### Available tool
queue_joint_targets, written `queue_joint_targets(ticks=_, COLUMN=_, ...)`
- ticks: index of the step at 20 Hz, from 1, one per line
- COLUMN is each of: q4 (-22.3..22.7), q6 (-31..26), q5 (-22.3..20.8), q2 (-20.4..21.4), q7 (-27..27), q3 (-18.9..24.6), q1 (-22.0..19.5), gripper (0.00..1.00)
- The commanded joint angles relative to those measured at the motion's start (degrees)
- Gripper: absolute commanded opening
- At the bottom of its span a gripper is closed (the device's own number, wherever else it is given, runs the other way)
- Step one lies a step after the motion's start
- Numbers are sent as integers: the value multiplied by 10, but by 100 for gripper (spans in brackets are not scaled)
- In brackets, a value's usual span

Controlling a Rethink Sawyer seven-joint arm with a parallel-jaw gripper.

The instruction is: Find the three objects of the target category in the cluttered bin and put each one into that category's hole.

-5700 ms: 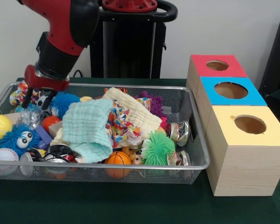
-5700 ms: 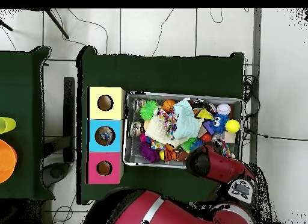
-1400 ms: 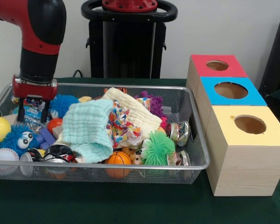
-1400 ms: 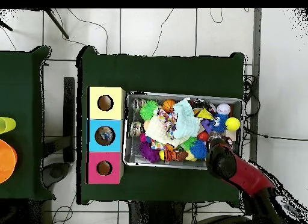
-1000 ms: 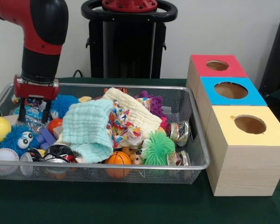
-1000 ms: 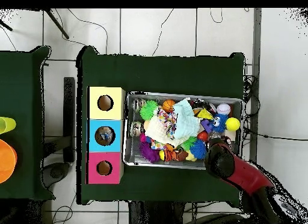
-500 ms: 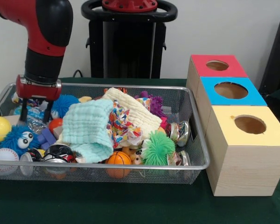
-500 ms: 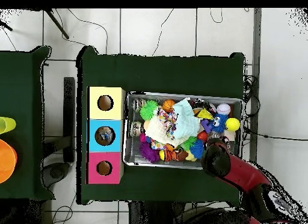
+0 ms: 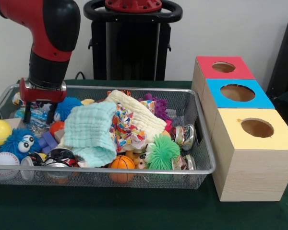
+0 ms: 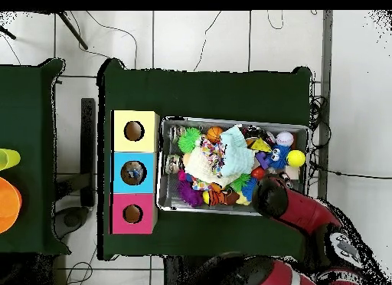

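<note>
Arm: the red and black arm drops in from the upper left of the front view, wrist straight down over the bin's left end.
Claw: the gripper [image 9: 39,116] hangs with both dark fingers [image 9: 27,115] spread and a clear plastic bottle between them, not yet gripped; it's open, tips down among the toys.
At the claw: the crinkly clear plastic bottle [image 9: 34,120] lies between the fingertips, with a blue fuzzy ball [image 9: 67,107] just beside it on the right.
Bin: the wire mesh bin [image 9: 201,139] fills the lower left, crammed.
Clutter: a mint cloth [image 9: 89,132] is draped over the middle, a green spiky ball [image 9: 162,151] sits right of it, a small basketball [image 9: 121,163] at the front rim, a baseball [image 9: 4,160] in the lower-left corner.
Boxes: red box [image 9: 224,68], blue box [image 9: 237,93] and yellow box [image 9: 257,128] stand in a row at the right, each with a round hole on top.
Overhead: the arm covers the bin's lower-right corner [image 10: 300,191].
</note>
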State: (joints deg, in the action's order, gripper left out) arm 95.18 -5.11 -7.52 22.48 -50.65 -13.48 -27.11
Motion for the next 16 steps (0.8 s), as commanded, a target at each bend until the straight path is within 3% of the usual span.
queue_joint_targets(ticks=1, q4=6, q6=-148, q5=-4, q2=-119, q7=-83, q3=1, q1=-1, gripper=100)
queue_joint_targets(ticks=7, q4=-6, q6=-165, q5=-13, q2=-123, q7=-80, q3=-7, q1=5, gripper=100)
queue_joint_targets(ticks=12, q4=-19, q6=-144, q5=-19, q2=-135, q7=-83, q3=-15, q1=8, gripper=100)
queue_joint_targets(ticks=16, q4=-12, q6=-70, q5=-13, q2=-141, q7=-121, q3=-26, q1=14, gripper=100)
